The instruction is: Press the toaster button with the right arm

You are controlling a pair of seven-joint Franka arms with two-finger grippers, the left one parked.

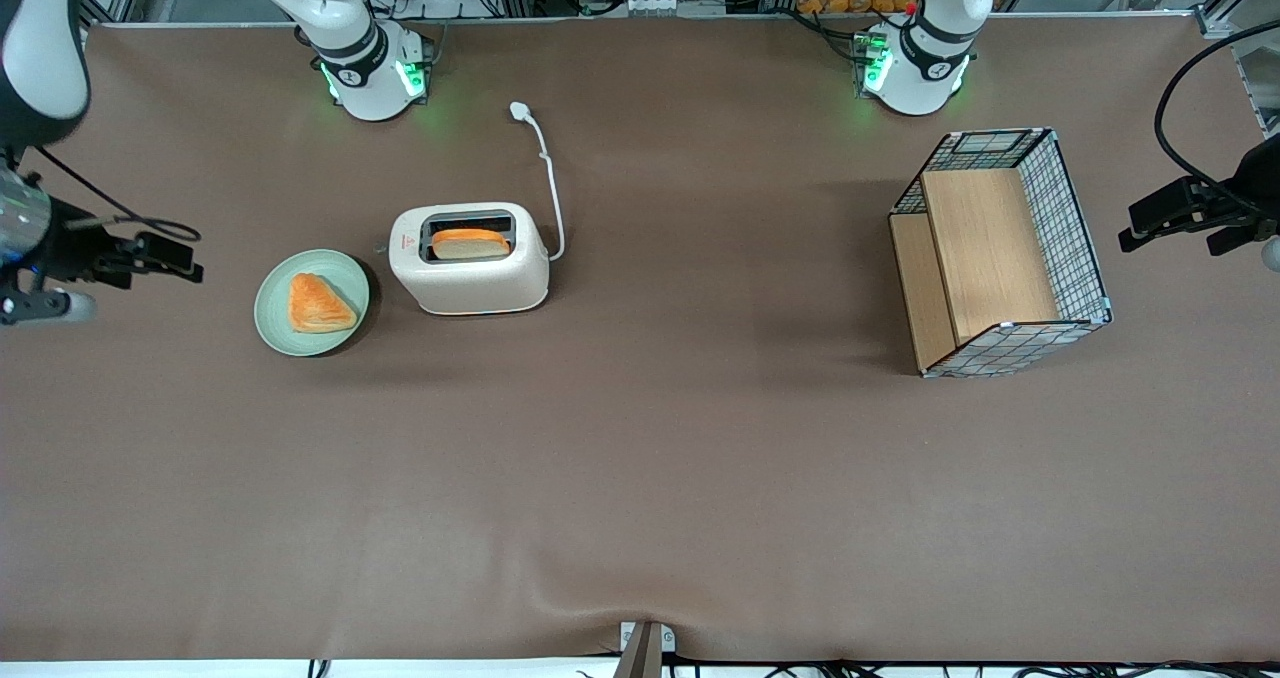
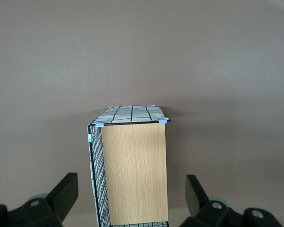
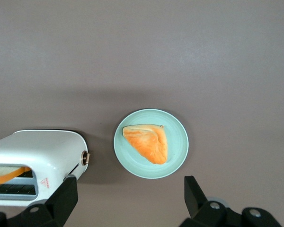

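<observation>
The cream-white toaster [image 1: 470, 276] [image 3: 35, 153] stands on the brown table with a slice of bread [image 1: 470, 243] in its dark top slot. The toaster button [image 1: 382, 249] [image 3: 84, 158] is a small tab on the narrow end that faces the green plate. My right arm's gripper [image 1: 190, 263] [image 3: 130, 198] hangs above the table toward the working arm's end, well apart from the toaster. It is open, with nothing between its black fingers [image 3: 65, 197]. The green plate lies between the gripper and the toaster.
A pale green plate [image 1: 335, 268] [image 3: 177, 135] holding an orange pastry [image 1: 318, 304] lies beside the toaster's button end. The white cord and plug [image 1: 520, 110] trail off the toaster's cord end. A wire and wood basket [image 1: 1070, 228] [image 2: 132, 170] stands toward the parked arm's end.
</observation>
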